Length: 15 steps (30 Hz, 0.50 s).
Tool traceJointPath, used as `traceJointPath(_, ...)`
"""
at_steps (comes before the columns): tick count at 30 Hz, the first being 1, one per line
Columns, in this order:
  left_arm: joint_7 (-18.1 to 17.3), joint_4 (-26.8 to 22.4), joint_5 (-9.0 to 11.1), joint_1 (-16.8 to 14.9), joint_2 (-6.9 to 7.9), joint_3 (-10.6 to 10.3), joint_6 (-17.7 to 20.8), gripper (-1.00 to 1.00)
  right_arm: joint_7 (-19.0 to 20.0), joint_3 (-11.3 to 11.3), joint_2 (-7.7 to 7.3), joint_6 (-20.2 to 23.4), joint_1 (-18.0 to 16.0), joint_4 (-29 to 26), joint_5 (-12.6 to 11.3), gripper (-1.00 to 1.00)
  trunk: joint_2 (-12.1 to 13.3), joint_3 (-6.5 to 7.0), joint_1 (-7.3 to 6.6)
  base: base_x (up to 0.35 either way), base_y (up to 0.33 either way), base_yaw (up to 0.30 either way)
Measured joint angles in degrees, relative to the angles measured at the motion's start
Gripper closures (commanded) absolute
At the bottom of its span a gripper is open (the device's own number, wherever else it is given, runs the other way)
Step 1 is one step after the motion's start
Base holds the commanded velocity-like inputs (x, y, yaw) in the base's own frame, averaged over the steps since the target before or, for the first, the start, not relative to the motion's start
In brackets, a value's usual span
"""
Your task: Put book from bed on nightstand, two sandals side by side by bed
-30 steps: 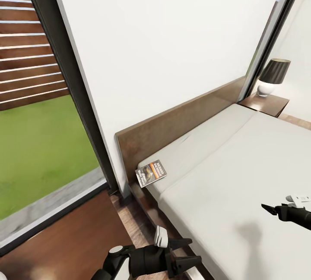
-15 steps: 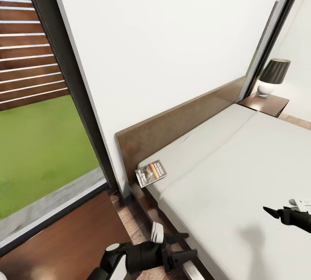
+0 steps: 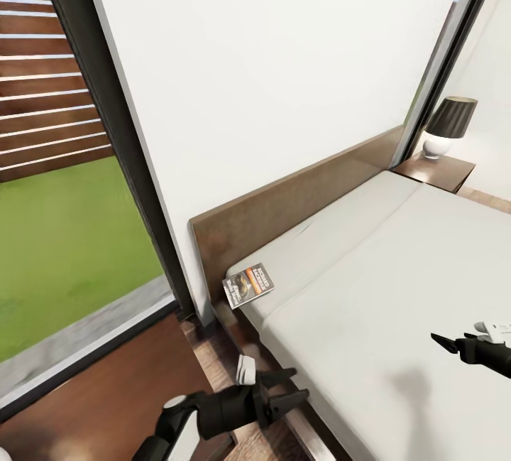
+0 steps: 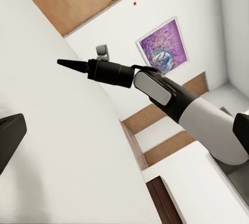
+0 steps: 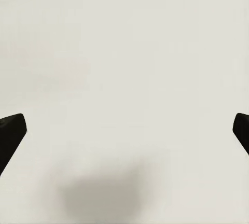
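The head view looks down from high and somewhat far across the large low bed with its dark-brown frame and pale-grey mattress (image 3: 369, 283), facing the white wall and tall dark-framed window (image 3: 106, 127) at the left of the frame. The left wrist view looks across that mattress (image 4: 57, 146) from low, toward the black-and-white right arm (image 4: 171, 99) at mid-frame. The right wrist view sits very near a plain pale surface, probably the same mattress (image 5: 124, 79), facing straight onto it. Head and left wrist views share the mattress and right arm (image 3: 482, 354).
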Motion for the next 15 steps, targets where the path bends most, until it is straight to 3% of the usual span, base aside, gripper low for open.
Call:
traceJointPath(10, 0.0, 0.0, 0.0, 0.0, -0.03, 0.4, 0.0, -1.00, 0.1, 0.0, 0.01, 0.0, 0.1, -1.1, 0.0, -1.00, 0.0, -0.23, 0.00, 0.000, 0.000, 0.132)
traceJointPath(15, 0.0, 0.0, 0.0, 0.0, -0.04, 0.4, 0.0, -1.00, 0.1, 0.0, 0.06, 0.0, 0.1, -1.1, -0.1, -1.00, 0.0, -0.33, 0.00, 0.000, 0.000, 0.035)
